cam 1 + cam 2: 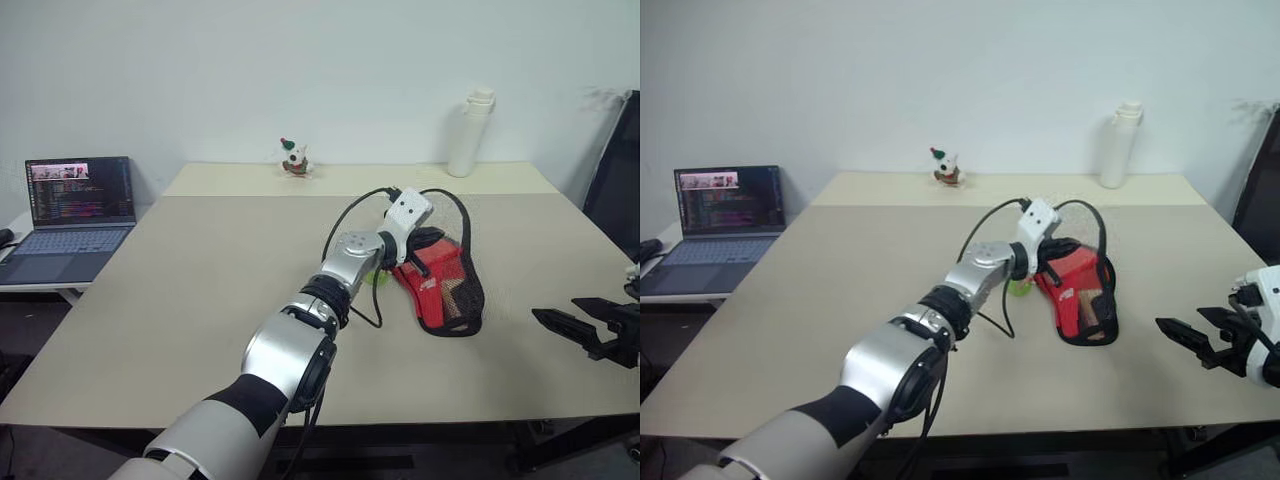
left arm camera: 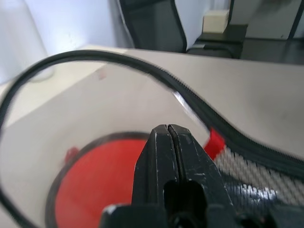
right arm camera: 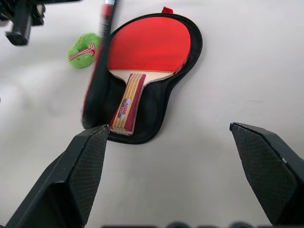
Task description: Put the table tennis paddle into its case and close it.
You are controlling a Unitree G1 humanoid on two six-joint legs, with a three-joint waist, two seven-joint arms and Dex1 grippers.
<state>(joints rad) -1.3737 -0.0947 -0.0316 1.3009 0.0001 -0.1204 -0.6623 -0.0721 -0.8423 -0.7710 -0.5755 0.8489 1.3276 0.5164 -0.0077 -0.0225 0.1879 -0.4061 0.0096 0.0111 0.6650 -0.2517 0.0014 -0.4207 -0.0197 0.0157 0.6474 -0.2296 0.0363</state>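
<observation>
Taking the case as the landmark: far to its left, on a lower side desk, an open laptop stands with its screen lit. Behind the case and to its left, near the far edge of the bench, sits a small figure in a green hat. Just left of the case lies a small green soft toy, close beside its rim.

The left hand reaches to the case from the left, its two black fingers pressed flat together with no gap; whether they pinch the raised red flap, I cannot tell. That flap stands up on edge, its black zip border arching above the lower half.

The case itself lies open on the bench, and the table tennis paddle rests inside its lower half, red face up, the tan handle pointing into the narrow end.

Behind the case and to its right stands a white bottle. Well to the right of the case, the right hand hovers at the bench's edge, fingers spread wide and holding nothing.
</observation>
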